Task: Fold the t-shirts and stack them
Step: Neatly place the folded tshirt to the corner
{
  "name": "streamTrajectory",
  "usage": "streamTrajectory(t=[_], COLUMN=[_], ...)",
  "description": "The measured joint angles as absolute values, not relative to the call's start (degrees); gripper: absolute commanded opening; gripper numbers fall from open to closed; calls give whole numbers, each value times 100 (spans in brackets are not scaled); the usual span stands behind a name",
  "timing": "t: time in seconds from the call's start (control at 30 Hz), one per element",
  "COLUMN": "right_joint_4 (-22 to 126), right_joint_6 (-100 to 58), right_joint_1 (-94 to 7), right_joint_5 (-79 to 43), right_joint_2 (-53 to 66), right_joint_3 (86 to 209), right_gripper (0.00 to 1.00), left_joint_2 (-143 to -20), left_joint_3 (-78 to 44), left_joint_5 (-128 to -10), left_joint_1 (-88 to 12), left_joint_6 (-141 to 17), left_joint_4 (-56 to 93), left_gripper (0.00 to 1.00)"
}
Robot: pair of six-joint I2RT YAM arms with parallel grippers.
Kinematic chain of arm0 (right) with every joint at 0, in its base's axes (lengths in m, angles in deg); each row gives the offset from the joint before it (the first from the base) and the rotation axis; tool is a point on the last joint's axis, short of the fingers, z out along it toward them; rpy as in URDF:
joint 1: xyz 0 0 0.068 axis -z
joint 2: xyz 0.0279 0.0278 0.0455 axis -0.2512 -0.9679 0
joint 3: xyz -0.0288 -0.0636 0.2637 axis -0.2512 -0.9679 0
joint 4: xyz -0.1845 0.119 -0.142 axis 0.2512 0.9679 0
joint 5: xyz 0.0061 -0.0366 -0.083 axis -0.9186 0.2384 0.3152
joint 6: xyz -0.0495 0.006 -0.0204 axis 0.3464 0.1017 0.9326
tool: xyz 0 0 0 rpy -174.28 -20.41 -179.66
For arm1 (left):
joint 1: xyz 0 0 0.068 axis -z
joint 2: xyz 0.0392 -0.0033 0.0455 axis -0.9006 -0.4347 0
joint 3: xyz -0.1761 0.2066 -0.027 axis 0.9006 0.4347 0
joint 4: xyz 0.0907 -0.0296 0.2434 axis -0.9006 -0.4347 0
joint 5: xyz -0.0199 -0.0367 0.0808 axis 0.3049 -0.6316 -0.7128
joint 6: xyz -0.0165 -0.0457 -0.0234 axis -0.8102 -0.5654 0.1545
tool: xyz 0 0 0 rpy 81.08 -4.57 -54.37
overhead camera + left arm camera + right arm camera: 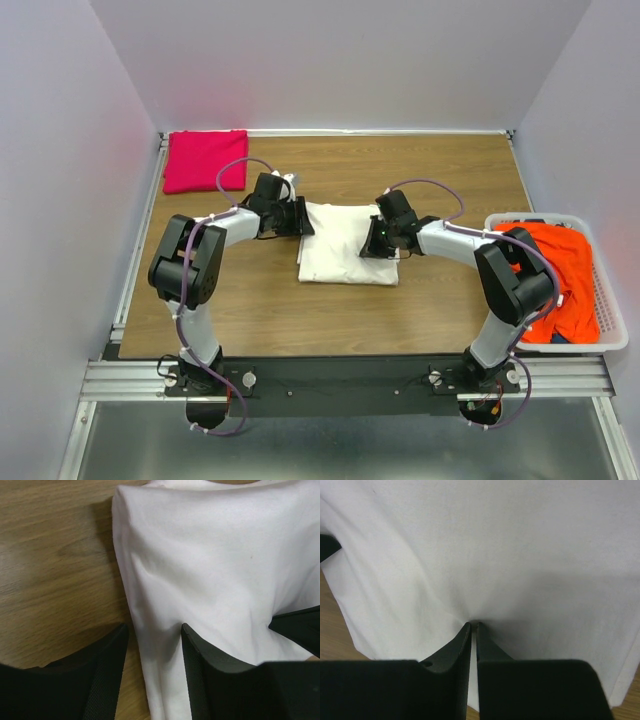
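Cream-white t-shirt (345,250) lies folded into a rectangle mid-table (300,315), between the two arms. Right gripper (474,624) is nearly closed, pinching a tuck of white cloth near the shirt's right edge, with creases fanning out from the tips. Left gripper (155,630) has its fingers apart, astride the shirt's left edge, with cloth between them, seemingly unclamped. Magenta-pink t-shirt (205,160) is folded in the far-left corner. Orange-red t-shirt (560,275) is crumpled in the white basket (607,300) at right.

The left arm (225,228) and right arm (450,240) had white links, bulky black joints and thin purple cables (244,160). The fingers (107,675) of the left gripper (154,626) were matte black wedges.
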State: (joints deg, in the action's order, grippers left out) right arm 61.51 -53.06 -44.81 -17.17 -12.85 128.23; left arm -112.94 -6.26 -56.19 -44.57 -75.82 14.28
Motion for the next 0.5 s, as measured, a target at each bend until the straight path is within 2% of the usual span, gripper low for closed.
streamTrajectory(t=[0.17, 0.23, 0.27, 0.33, 0.43, 0.5], right_joint_4=[6160, 6164, 6164, 6164, 6166, 6195], right_joint_6=[-5279, -5264, -5258, -5249, -5240, -5220], right_joint_1=[-4463, -4446, -4446, -4444, -4444, -4442], right_joint_5=[-1715, -1715, -1717, -1717, -1717, -1719], right_joint_2=[-1271, -1267, -1265, -1261, -1223, -1151], right_joint_3=[12862, 12915, 12939, 12993, 13035, 13079], right_gripper=[14, 14, 14, 14, 15, 22], left_joint_2=[-11463, -11537, -11565, -11611, -11657, -11740], left_joint_3=[-838, -917, -965, -1037, -1260, -1572], left_joint_5=[-5781, -5845, -5886, -5960, -6210, -6540], left_joint_1=[-4256, -4169, -4123, -4049, -3957, -3900], left_joint_6=[-7567, -7578, -7565, -7606, -7550, -7493], left_joint_4=[1347, 1323, 1292, 1226, 905, 518], left_gripper=[34, 23, 9, 0, 0, 0])
